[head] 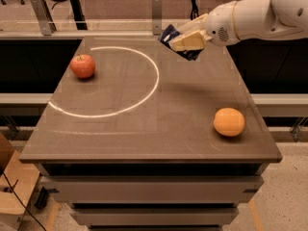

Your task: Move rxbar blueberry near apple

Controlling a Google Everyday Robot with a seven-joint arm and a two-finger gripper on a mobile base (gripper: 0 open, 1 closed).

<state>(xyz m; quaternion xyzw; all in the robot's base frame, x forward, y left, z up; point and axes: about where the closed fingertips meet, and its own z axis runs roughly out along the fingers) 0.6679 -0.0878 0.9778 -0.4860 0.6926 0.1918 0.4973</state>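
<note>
Brown table (pixel 144 134); end effector (pixel 182 43) above far edge, clenched on rxbar blueberry (pixel 169 33); apple (pixel 83 66) well apart.

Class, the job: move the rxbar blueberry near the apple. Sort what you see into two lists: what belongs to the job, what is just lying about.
Belongs to the job: rxbar blueberry, held above the far side of the table; hand, shut on it there; apple, far left.
Just lying about: orange, near right; white arc on the table.
</note>
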